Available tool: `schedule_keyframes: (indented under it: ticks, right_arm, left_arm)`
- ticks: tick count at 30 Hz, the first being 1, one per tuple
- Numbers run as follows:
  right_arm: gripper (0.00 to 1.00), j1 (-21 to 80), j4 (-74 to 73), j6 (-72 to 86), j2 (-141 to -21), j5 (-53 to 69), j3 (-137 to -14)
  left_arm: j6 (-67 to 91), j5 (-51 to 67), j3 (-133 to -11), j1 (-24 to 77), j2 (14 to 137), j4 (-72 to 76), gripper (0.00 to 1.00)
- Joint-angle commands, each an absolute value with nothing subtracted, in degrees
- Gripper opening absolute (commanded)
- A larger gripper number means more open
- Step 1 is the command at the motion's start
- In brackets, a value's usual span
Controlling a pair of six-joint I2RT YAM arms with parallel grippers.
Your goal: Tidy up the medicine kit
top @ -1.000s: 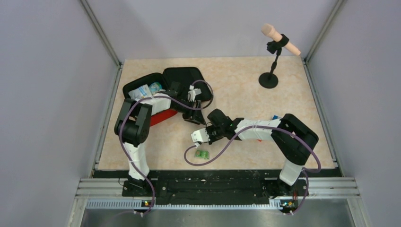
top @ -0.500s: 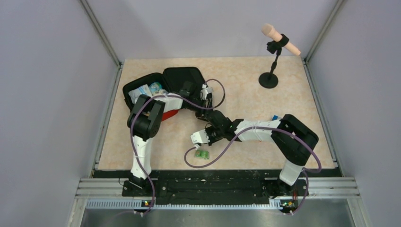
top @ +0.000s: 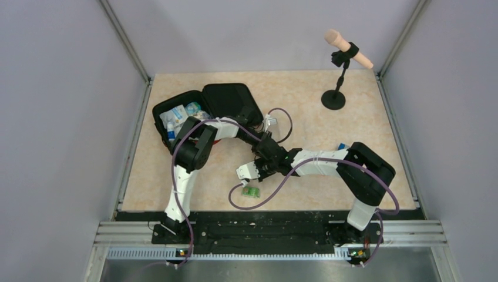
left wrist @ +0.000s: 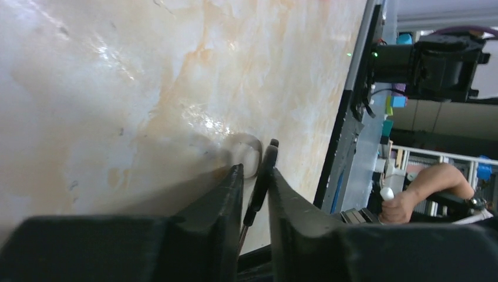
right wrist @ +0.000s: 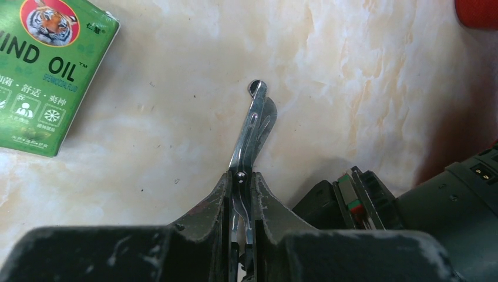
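**Open medicine kit [top: 226,97] at upper left, scissors [right wrist: 253,117] in right gripper [right wrist: 241,176]**

While looking from overhead, found the medicine kit lying open on the table [top: 305,94] in the upper left of the frame. Saw its left half packed with white and blue packets [top: 176,114], its right half showing black lining. Noted the left arm [top: 191,150] crossing its near edge and hiding most of the red shell. Spotted a green box [top: 251,191] at lower centre, apart from the kit, and a microphone stand [top: 335,94] at upper right, well apart. Could not make out either gripper's jaws from there.

From the right wrist, saw the right gripper clamped on the metal scissors, blades closed, blunt tip pointing up the frame. Read "OIL" on the green box at upper left.

From the left wrist, saw the left gripper [left wrist: 253,170] low over the table, fingers nearly together with a thin dark strip between them. Could not tell whether gripped. Caught a person's arm [left wrist: 431,182] beyond the table edge at right, in this view only.
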State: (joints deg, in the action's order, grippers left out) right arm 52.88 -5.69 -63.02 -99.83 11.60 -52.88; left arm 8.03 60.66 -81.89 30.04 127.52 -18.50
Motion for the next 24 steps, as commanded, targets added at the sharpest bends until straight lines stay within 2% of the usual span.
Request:
schedule_keyframes:
  ticks: [1,5,9,15,18,24]
  right_arm:
    - [0.09,54.2,-12.9,-62.0,-102.8,13.1,-50.0]
    - [0.2,54.3,-13.3,-60.5,-101.9,13.1,-50.6]
    - [0.36,54.3,-17.0,-55.4,-96.7,15.5,-53.7]
    - [0.49,54.0,-29.8,-48.8,-85.2,20.7,-62.0]
    - [0.52,51.8,-35.3,-45.6,-80.9,23.3,-66.0]
    - [0.52,40.3,-38.3,-37.0,-76.8,33.5,-73.2]
  left_arm:
    - [3.2,62.9,-84.5,29.9,129.0,-22.9,0.19]
    - [3.6,63.5,-85.2,29.9,128.6,-22.5,0.01]
    - [3.5,62.8,-86.3,29.5,126.9,-22.4,0.0]
    - [7.3,60.1,-88.7,27.6,123.5,-21.4,0.0]
    - [9.6,58.9,-89.8,26.7,120.8,-20.7,0.0]
    - [9.4,54.4,-94.0,24.5,112.9,-26.5,0.0]
